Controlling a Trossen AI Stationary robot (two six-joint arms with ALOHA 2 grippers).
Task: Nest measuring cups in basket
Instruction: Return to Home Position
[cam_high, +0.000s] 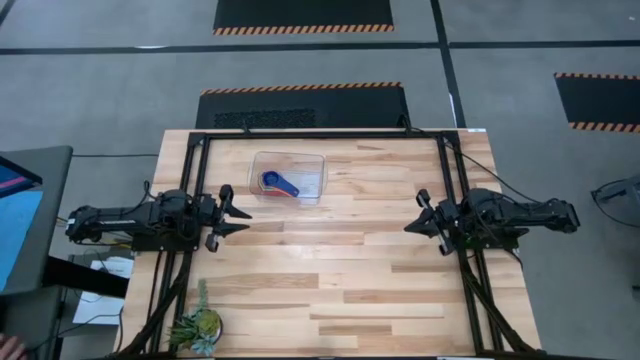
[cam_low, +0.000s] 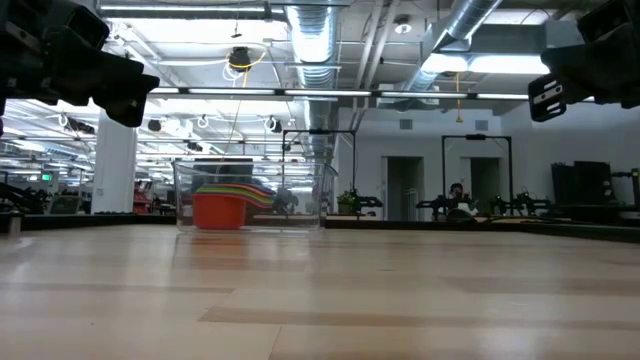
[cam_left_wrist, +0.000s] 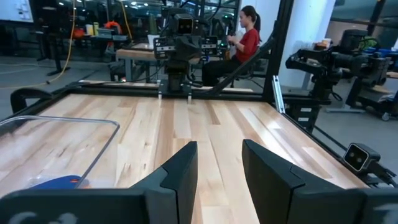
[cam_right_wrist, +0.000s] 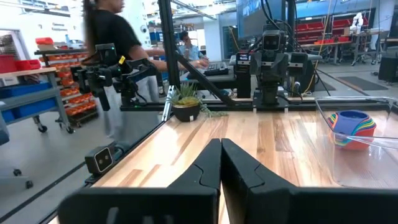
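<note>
The clear basket (cam_high: 300, 156) stands on the table's far half, left of the middle. The measuring cups (cam_high: 280, 184) sit in it stacked one inside another, a blue one on top and a red one at the bottom (cam_low: 222, 210), with coloured rims fanned between. My left gripper (cam_high: 242, 221) hovers open, level, just near of the basket at the left side; in its wrist view (cam_left_wrist: 219, 168) nothing lies between the fingers. My right gripper (cam_high: 408, 228) hovers shut at the right side, fingers together (cam_right_wrist: 221, 158), holding nothing.
A small potted plant (cam_high: 197, 327) stands at the table's near left corner. Dark frame rails (cam_high: 450, 145) run along the table's left, far and right sides. People (cam_left_wrist: 244, 37) move in the room beyond the table. Bare wood (cam_high: 340, 260) lies between the two arms.
</note>
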